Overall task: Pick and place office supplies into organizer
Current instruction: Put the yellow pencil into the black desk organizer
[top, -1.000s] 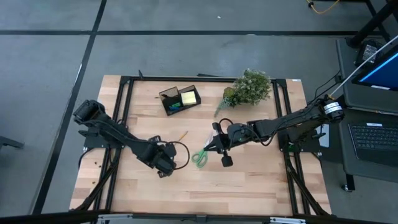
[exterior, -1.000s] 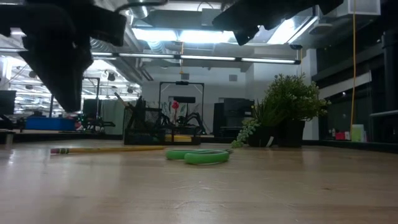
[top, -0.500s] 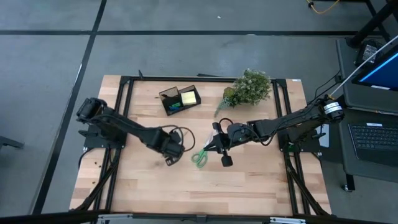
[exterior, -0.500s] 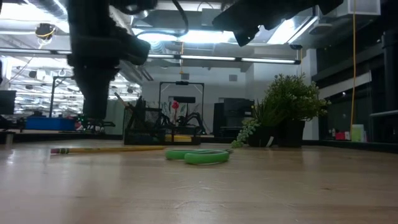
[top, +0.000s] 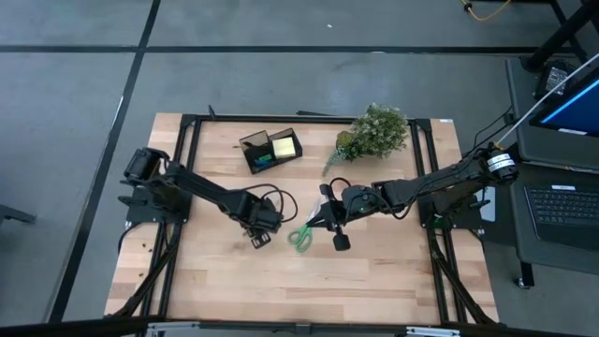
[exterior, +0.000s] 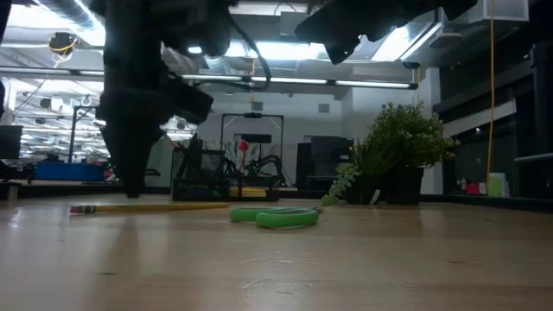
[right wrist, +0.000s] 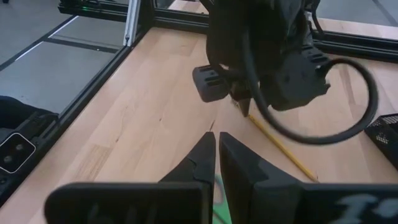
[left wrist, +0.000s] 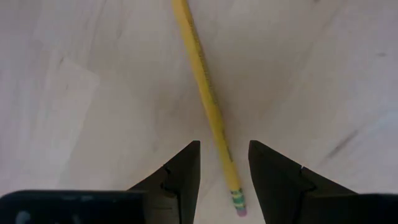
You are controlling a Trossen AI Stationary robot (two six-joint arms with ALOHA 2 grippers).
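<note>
Left wrist view, open left gripper straddling one yellow wooden pencil on bare mid-table wood, empty closed right gripper near one green-handled scissors.

Grey floor, ceiling strip lights

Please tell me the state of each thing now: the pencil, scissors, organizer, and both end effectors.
pencil: flat on table, between open fingers.
scissors: flat on table, untouched.
organizer: upright, holds sticky-note pad.
left end effector: open, over pencil.
right end effector: shut, empty.
</note>
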